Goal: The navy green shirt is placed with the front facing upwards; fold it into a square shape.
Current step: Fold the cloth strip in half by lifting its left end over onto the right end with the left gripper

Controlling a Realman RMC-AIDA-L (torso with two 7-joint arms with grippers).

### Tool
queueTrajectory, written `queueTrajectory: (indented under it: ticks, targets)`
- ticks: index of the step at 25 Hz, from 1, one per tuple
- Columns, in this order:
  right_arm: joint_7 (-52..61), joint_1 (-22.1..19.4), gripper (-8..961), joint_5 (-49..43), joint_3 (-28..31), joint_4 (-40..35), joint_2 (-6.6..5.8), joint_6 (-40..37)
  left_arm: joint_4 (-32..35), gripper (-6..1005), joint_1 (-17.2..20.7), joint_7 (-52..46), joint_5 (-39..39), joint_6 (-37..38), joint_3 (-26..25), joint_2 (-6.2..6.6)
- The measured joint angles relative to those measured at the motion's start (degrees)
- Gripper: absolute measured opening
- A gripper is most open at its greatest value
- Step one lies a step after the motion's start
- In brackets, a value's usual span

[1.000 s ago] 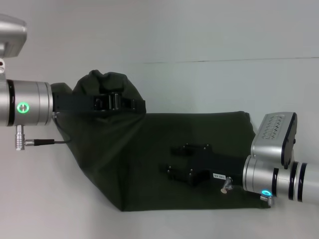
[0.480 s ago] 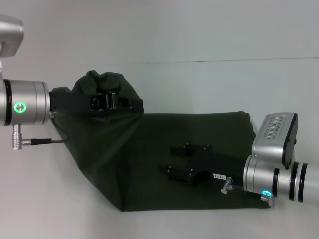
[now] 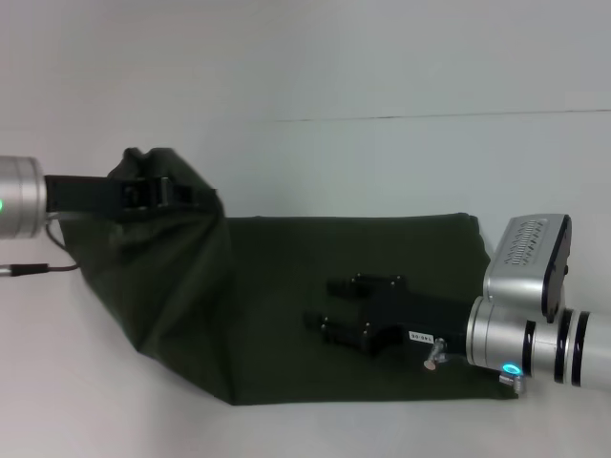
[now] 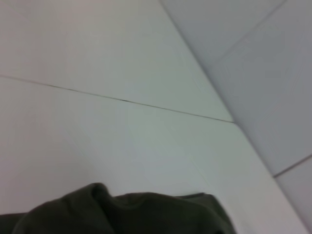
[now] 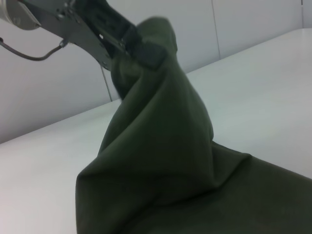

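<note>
The navy green shirt [image 3: 315, 267] lies on the white table with plain green cloth upward. Its left part is lifted into a bunched peak. My left gripper [image 3: 158, 191] is shut on that peak, above the table at the left. The right wrist view shows the left gripper [image 5: 139, 46] pinching the top of the raised shirt [image 5: 161, 161]. My right gripper [image 3: 329, 307] rests low on the flat right half of the shirt with its black fingers spread open. In the left wrist view only a fold of the shirt [image 4: 131, 214] shows.
The white table [image 3: 382, 172] runs back to a thin seam line [image 3: 430, 116]. A thin cable [image 3: 29, 269] hangs from my left arm at the left edge. Bare table lies in front of and behind the shirt.
My left gripper has moved to the left with the bunched cloth in it, stretching the raised part of the shirt leftward. The right arm has not moved.
</note>
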Motion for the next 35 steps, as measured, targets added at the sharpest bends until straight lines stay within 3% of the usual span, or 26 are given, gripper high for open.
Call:
queueTrajectory:
  ticks: [9,17,23,30,35]
  targets:
    - [0.2,0.2,645,0.0,0.0,0.0,0.00,0.1,0.7,27,-0.1,-0.2,3.6,-0.6,-1.3,0.22]
    - [0.1,0.4,644,0.0,0.0,0.0,0.07,0.6,6.1,27,-1.0,0.2,-2.6,2.4,0.0,-3.12]
    - [0.3,-2.0,645,0.4,0.2,-0.8,-0.24,0.0,4.7,28,-1.8,-0.6,-7.6,-2.4,8.8,-3.63]
    - [0.9,-11.2,646,4.9,1.0,-9.7,-0.74,-8.3,2.3,28,-1.8,-0.9,-12.7,-10.2,16.9,-3.73]
    - [2.8,-15.0,646,6.8,1.3,-13.9,-0.86,-9.6,1.6,28,-1.9,-0.9,-17.1,-15.0,22.0,-3.76]
